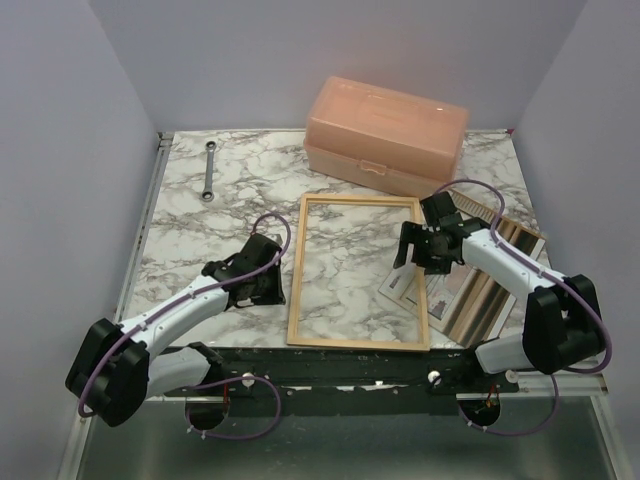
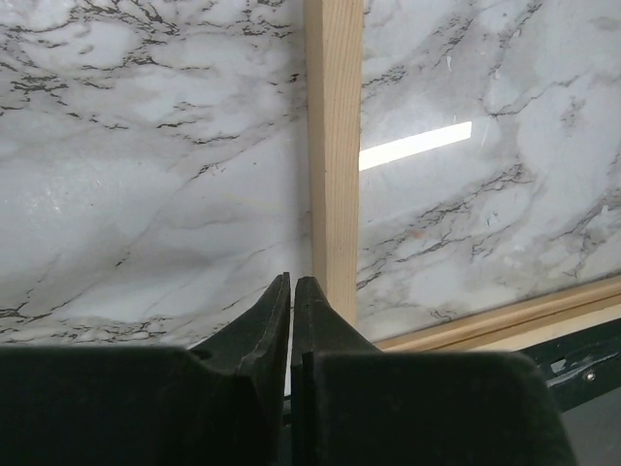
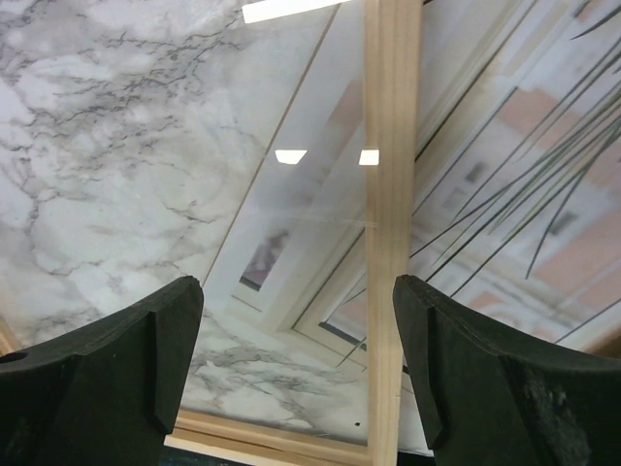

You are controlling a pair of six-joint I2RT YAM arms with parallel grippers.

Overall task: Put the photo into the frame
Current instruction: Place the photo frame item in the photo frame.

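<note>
While the thin light-wood rectangular frame (image 1: 360, 199) lies flat at centre of the marble-patterned table (image 1: 200, 220), the pale paper photo of a spindly plant (image 1: 478, 305) sits lower right, its left part tucked under the frame's right rail. Right gripper (image 3: 296, 320) hangs over that rail, fingers spread wide, holding nothing. Left gripper (image 2: 293, 291) is pinched together and empty, just beside the left rail.

Step in hand, likely: taking hold where print and frame overlap. Next move calls for a square, low descent and a grip on one layer only. Print not yet seated.
</note>
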